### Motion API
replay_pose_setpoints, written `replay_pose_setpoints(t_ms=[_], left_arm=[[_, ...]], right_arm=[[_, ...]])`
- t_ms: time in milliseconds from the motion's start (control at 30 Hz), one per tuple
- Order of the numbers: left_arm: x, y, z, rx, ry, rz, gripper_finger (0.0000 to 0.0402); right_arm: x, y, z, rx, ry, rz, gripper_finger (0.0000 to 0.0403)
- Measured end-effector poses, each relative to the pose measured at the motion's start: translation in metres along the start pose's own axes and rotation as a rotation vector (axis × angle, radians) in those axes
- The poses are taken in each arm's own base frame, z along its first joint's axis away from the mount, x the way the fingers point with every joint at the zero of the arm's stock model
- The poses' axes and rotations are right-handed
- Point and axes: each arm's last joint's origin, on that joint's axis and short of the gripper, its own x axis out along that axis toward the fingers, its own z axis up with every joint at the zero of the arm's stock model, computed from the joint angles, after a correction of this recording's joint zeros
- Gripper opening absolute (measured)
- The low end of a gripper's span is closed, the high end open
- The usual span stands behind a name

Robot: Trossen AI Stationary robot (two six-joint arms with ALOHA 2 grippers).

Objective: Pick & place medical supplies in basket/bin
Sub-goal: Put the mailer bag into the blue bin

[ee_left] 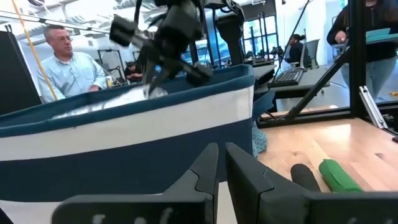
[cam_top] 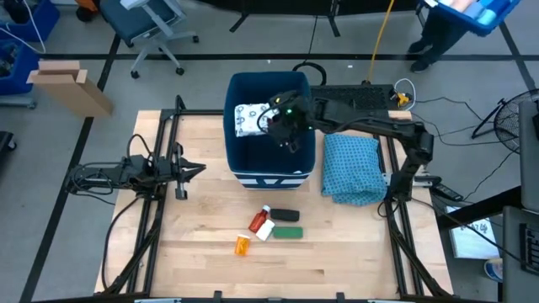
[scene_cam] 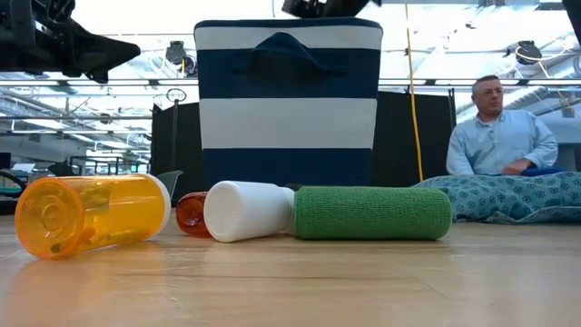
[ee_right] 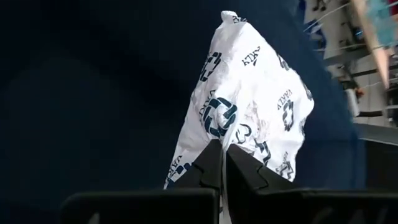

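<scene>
- Right tool (cam_top: 282,120) is hanging over the open bin (cam_top: 238,164), clenched on the edge of a white packet (ee_right: 249,118) with dark print; the right wrist view is showing the fingers pinched together on its lower edge, with the packet dangling inside the dark walls.
- Packet is being held by a thin margin only, so it may be slipping out early; inside the bin that is harmless, but any sideways travel first could be dropping it on the rim or outside.
- Bin is standing near the far edge of the tabletop (cam_top: 202,261), soft-sided, and the tool is working close to its wall; a low exit could be snagging the fabric and dragging or tipping it.
- Packet is light and crumpled, so it could be clinging to a finger as the tool is opening, then riding back out.
- Left tool (ee_left: 219,163) is waiting by the left edge of the tabletop, its fingers looking nearly closed on nothing, though the view is too tight to be sure.
- Remaining supplies are lying near the front edge: the orange pill bottle (scene_cam: 86,214), the red bottle (scene_cam: 192,213) with its white cap (scene_cam: 247,211), the green oblong (scene_cam: 370,213) and the black oblong (cam_top: 285,215). All are lying on their sides, so a nudge could be sending the round ones rolling toward the edge.
- Blue patterned cloth (cam_top: 352,167) is lying just beside the bin toward the right edge, where the arm could be catching it.
</scene>
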Motion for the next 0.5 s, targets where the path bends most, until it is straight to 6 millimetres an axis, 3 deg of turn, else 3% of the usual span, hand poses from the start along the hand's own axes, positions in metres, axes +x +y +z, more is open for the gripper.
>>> replay_pose_setpoints(t_ms=[233, 500], left_arm=[[0.000, 0.000, -0.001, 0.001, 0.005, -0.001, 0.0033], [0.000, 0.000, 0.000, 0.005, 0.005, -0.001, 0.0033]], right_arm=[[0.033, 0.025, -0.017, 0.078, 0.011, 0.016, 0.0000], [0.045, 0.043, -0.029, 0.105, 0.045, 0.066, 0.0000]])
